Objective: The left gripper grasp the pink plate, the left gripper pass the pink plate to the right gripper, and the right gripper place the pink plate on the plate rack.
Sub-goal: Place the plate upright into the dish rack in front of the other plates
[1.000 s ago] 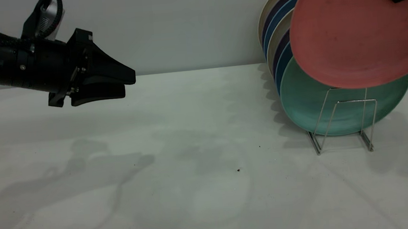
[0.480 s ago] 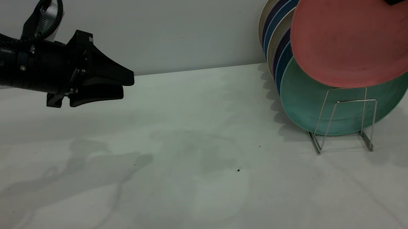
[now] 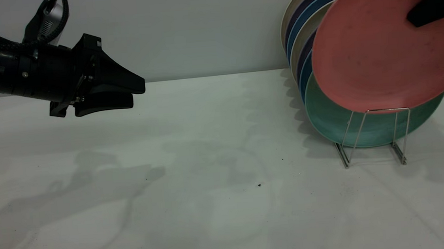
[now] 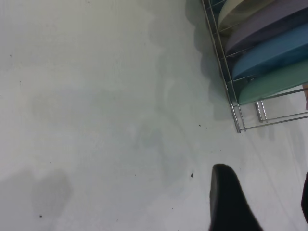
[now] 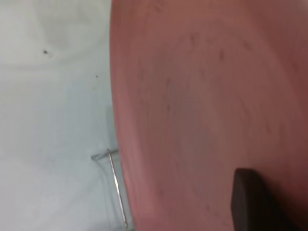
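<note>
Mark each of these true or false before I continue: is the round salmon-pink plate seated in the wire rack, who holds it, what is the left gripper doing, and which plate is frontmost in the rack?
1. The round salmon-pink plate is held by the right gripper. True.
2. The pink plate rests fully in the thin silver wire rack. False: it hangs tilted above the front loops, its lower edge about level with their tops.
3. The left gripper holds a plate. False: it is empty, above the table at the left, far from the rack.
4. The frontmost plate standing in the rack is the mint-green plate. True.
5. The rack holds only that one plate. False: several plates stand behind it.
</note>
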Motion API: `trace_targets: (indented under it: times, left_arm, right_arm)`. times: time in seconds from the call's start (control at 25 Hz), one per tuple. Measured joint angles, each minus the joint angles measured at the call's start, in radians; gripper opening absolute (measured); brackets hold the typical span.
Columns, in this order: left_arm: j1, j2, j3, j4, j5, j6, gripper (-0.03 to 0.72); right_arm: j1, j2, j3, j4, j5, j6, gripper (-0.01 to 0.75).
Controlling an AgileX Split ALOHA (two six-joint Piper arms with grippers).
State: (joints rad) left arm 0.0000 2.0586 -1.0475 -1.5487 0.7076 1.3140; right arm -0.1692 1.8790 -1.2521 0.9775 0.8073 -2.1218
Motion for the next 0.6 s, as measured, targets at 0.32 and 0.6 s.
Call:
trace_targets:
  times: [0.32,0.6]
  left_arm:
    - [0.0,0.0,0.0,0.0,-0.004,0.0,0.404]
    - [0.0,0.0,0.0,-0.003,-0.008,-0.001,0.404]
  right_arm:
    - [0.0,0.029,-0.001,0.002,0.021,0.0,0.137]
    - [0.0,0.03,-0.007,0.002,0.049,0.0,0.155]
